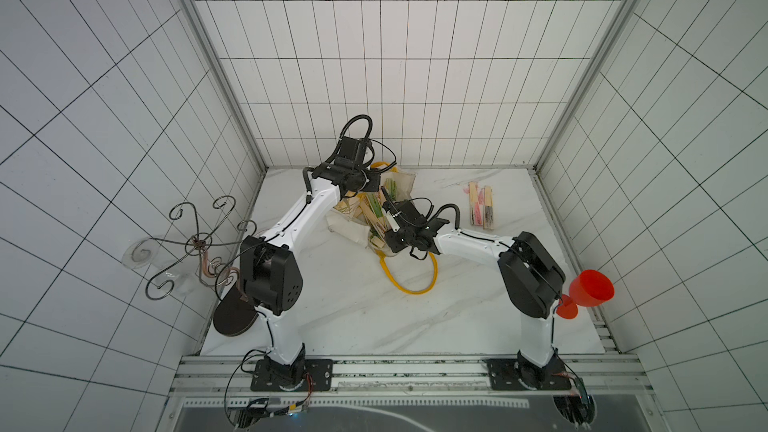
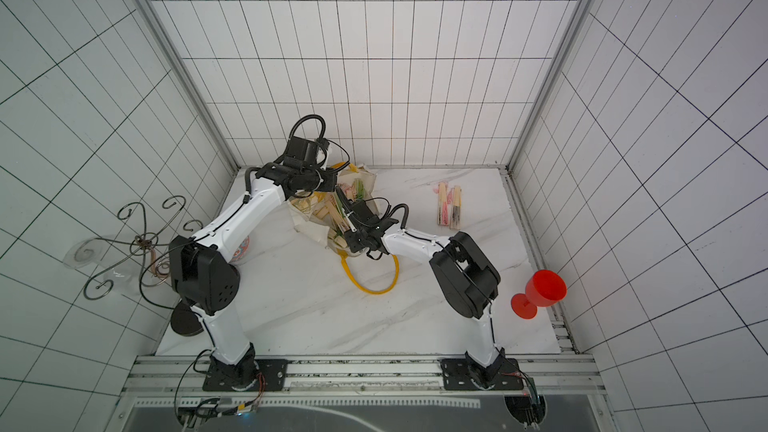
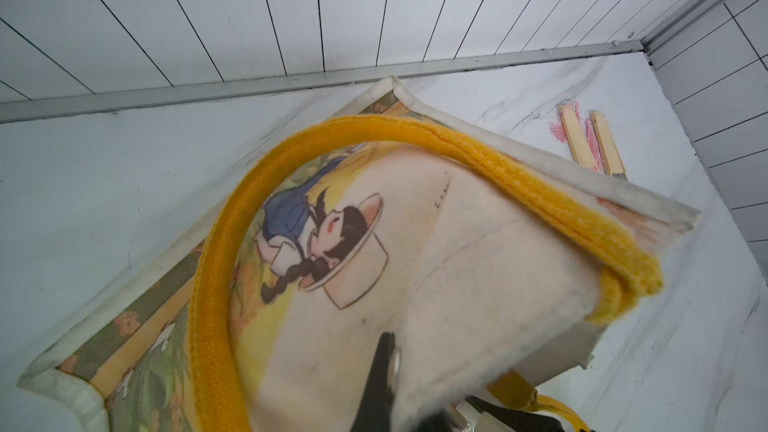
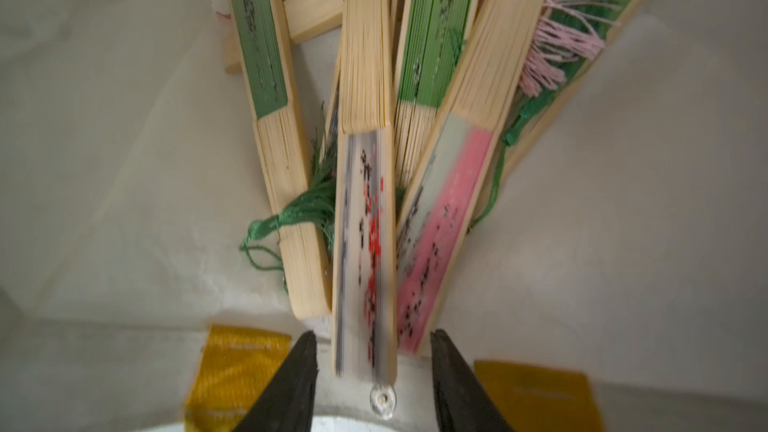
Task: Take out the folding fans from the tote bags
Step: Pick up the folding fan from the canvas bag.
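Note:
The cream tote bag (image 1: pixel 401 182) lies open at the back of the marble table, with a cartoon print on its cloth (image 3: pixel 478 263) and a yellow handle (image 3: pixel 519 176). My left gripper (image 3: pixel 390 351) is shut on the bag's cloth and holds that side up. Several folding fans (image 4: pixel 432 35) lie inside the bag. My right gripper (image 4: pixel 370 351) is open inside the bag's mouth. Its jaws straddle the end of a white fan with red and black marks (image 4: pixel 365 243), with a gap on each side. A pink fan (image 4: pixel 440 222) lies beside it. Two fans (image 1: pixel 480 205) lie on the table to the right.
The bag's other yellow handle (image 1: pixel 411 280) loops across the table toward the front. A red goblet (image 1: pixel 590 288) stands at the right edge. At the left edge a curly wire stand (image 1: pixel 195 243) rises above a dark round disc (image 1: pixel 235 317). Tiled walls close in three sides.

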Controlling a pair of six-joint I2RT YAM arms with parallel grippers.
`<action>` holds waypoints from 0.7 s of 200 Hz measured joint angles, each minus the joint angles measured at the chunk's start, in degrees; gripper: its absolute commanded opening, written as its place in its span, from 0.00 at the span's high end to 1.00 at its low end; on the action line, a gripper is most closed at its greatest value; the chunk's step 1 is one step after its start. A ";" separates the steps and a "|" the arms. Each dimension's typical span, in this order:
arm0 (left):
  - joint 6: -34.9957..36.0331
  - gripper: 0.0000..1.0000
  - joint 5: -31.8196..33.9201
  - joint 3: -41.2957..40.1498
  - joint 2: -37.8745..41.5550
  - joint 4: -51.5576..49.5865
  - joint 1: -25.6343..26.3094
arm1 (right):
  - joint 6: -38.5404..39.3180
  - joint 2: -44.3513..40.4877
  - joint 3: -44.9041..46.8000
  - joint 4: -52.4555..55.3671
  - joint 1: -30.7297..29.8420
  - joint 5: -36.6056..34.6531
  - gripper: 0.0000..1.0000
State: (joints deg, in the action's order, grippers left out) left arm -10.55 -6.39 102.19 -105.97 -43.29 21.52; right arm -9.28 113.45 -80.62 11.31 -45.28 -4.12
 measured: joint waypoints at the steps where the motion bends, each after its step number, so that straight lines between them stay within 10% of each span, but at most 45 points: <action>1: 0.04 1.00 -0.04 0.00 0.00 -0.09 0.00 | 0.00 0.20 -0.28 0.00 0.00 0.02 0.53; 140: 3.89 1.00 -4.52 -4.09 4.42 -2.86 -1.18 | 1.16 13.99 -18.84 -0.15 0.81 -0.11 0.43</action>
State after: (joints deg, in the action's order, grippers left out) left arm -6.66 -10.92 98.10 -101.56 -46.15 20.34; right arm -8.12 127.44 -99.46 11.16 -44.47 -4.23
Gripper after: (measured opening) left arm 0.047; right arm 0.567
